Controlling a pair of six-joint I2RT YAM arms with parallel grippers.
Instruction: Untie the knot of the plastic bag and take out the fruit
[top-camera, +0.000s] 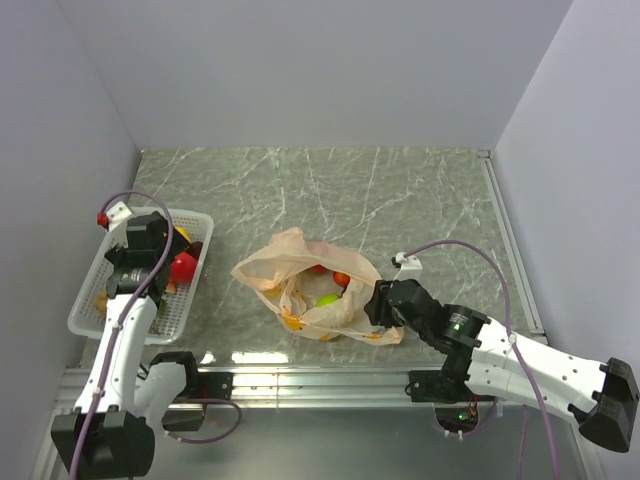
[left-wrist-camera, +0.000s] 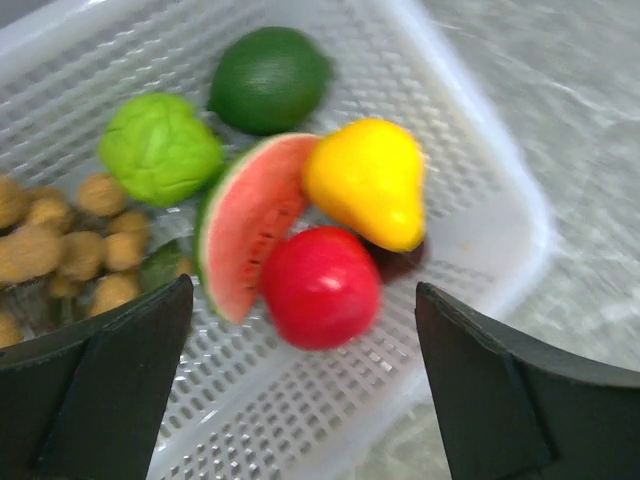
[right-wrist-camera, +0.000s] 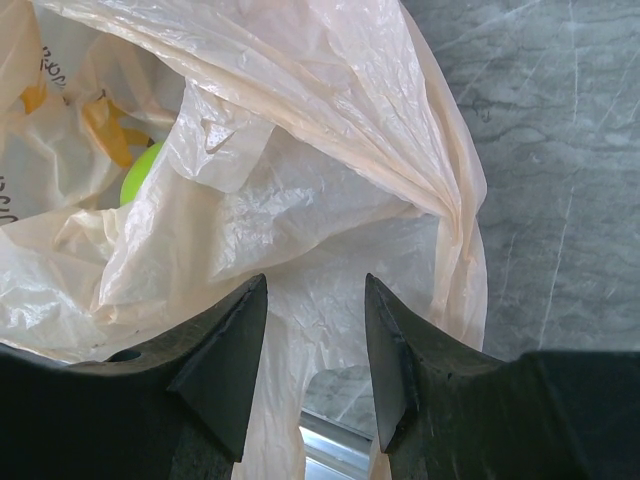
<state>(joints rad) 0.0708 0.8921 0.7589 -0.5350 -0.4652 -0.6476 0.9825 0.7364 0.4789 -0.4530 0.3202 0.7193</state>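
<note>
The plastic bag (top-camera: 298, 258) lies mid-table with its mouth open; no knot shows. Inside it are a green fruit (top-camera: 327, 300) and two red ones (top-camera: 341, 279). My right gripper (top-camera: 376, 305) is at the bag's right edge, open, with thin peach plastic (right-wrist-camera: 300, 120) lying between and beyond the jaws (right-wrist-camera: 315, 290); the green fruit (right-wrist-camera: 140, 175) shows through at the left. My left gripper (top-camera: 160, 255) is open over the white basket (top-camera: 190, 300). A blurred red apple (left-wrist-camera: 320, 285) lies in the basket between its fingers (left-wrist-camera: 302, 300), beside a yellow fruit (left-wrist-camera: 370, 180).
The basket (left-wrist-camera: 480, 240) also holds a watermelon slice (left-wrist-camera: 245, 220), a light green fruit (left-wrist-camera: 160, 148), a dark green fruit (left-wrist-camera: 268, 78) and tan berries (left-wrist-camera: 60, 245). Walls enclose the table on three sides. A metal rail (top-camera: 320, 382) runs along the near edge.
</note>
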